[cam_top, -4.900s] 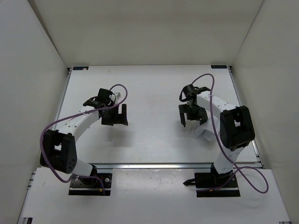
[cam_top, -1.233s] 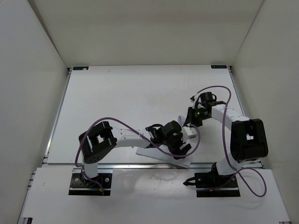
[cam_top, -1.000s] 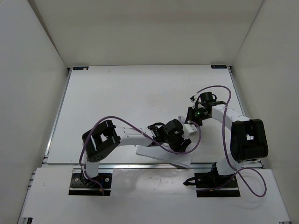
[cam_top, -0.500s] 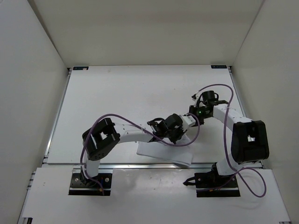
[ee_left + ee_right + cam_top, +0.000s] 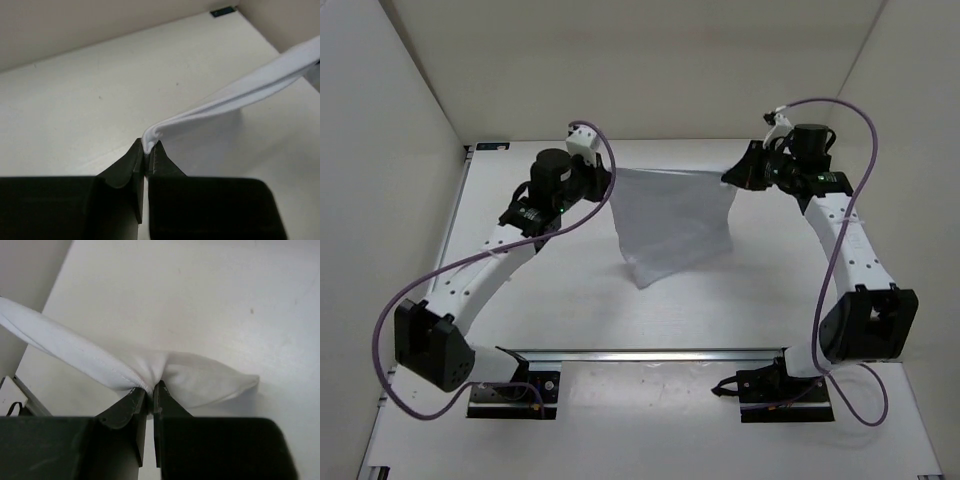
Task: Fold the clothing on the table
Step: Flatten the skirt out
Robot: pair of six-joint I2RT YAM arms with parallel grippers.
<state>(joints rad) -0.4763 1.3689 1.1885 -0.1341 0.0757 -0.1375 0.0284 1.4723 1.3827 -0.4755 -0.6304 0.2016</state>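
Jaws on both arms are pressing tight on the clothing, each at an upper corner. L gripper is pinching the left top corner, tips nearly together w/ only a bunched fold of fabric between them; in the L wrist view the cloth is running off to the upper right as a taut band. R gripper is clamping the opposite corner the same way, on a gathered edge, w/ fabric trailing off left in its wrist view. Both arms are reaching far out from their bases toward the back of the table: L arm is stretching diagonally fwd, R arm is rising along the right side and bending inward at the wrist. Clothing is hanging spread between the two grippers over mid-table, top edge approx. level, lower part narrowing to a point; can't tell whether that point is touching the table.
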